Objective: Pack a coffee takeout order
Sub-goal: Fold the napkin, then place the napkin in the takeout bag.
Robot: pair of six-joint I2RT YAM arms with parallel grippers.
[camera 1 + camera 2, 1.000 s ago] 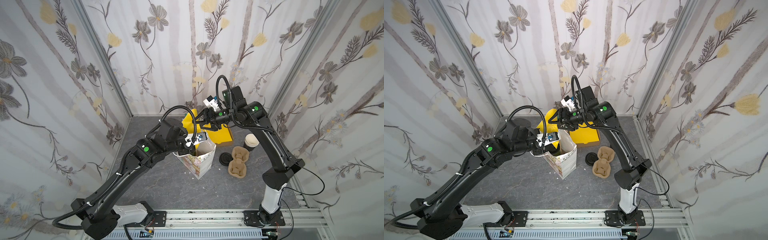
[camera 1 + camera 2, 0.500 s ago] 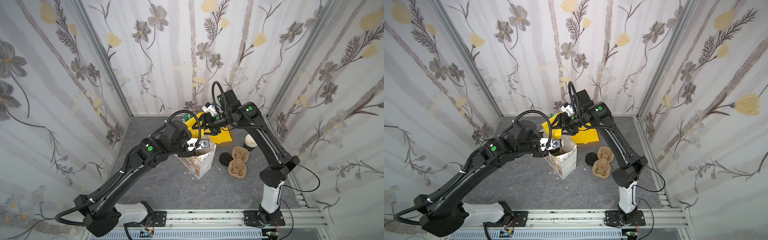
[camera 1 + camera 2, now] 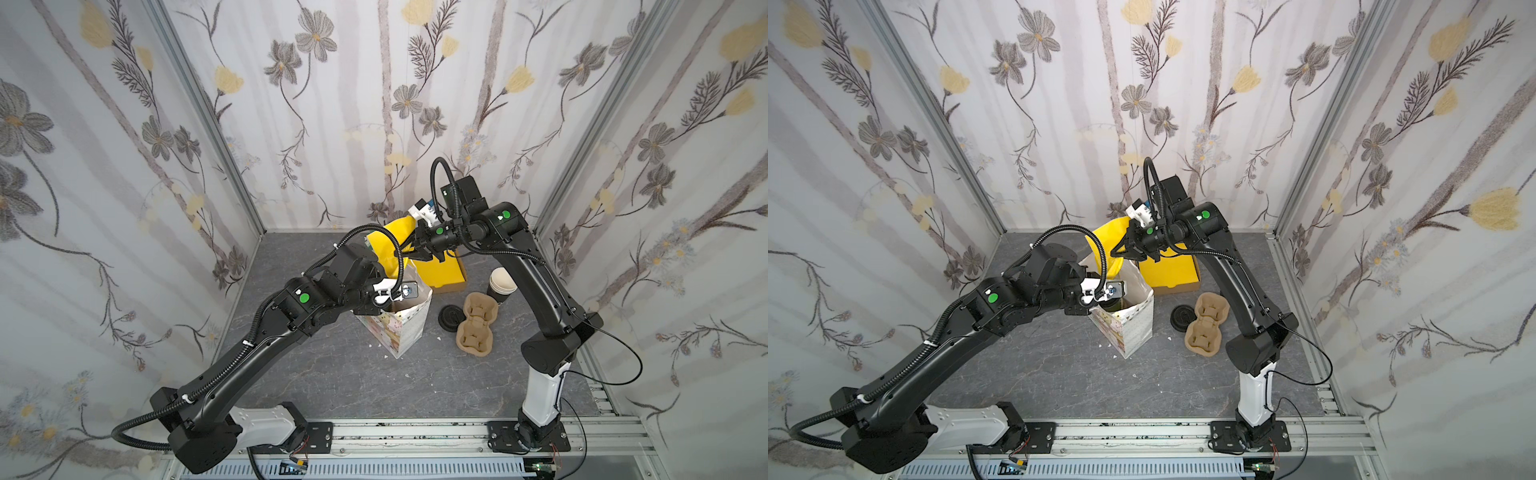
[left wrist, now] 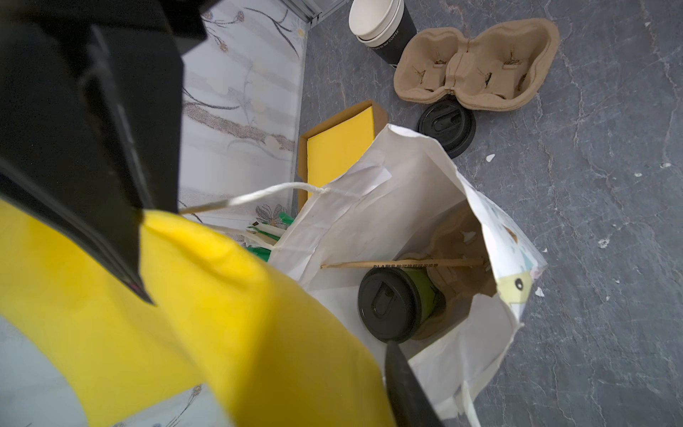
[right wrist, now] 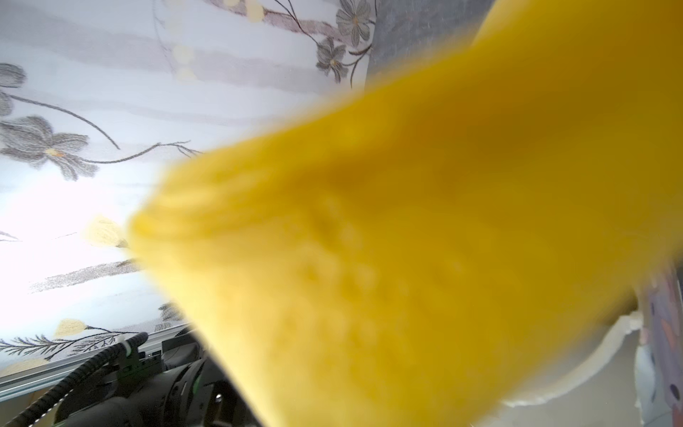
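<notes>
One cup (image 4: 391, 307), green with a black lid, sits low in the paper bag (image 4: 373, 218) on a brown pulp piece (image 4: 458, 240), off to one side of the bag floor. One tan stick (image 4: 403, 264) lies across the inside just above it, spanning wall to wall. One yellow napkin (image 3: 388, 241) is outside the bag, hanging over its back rim. Its upper part is pinched in the right gripper (image 3: 417, 252), whose jaws are pressed together on it. Its lower fold drapes down across part of the bag mouth. Left gripper (image 4: 268, 321) at the mouth, fingers spread. The napkin shows between them; contact cannot be told. The mouth gapes, with white paper showing beside the cup, and one string handle (image 4: 258, 197) arches off the back rim. Just beyond the bag is one cardboard tray (image 4: 381, 120) with a pile of yellow napkins (image 4: 342, 146). To the bag's right are one loose lid (image 4: 448, 126), touching one pulp carrier (image 4: 476, 70), and one stack of black cups (image 4: 384, 33), count within unclear. Bare grey table (image 3: 415, 386) runs from the bag to the front rail, flecked with paper scraps.
</notes>
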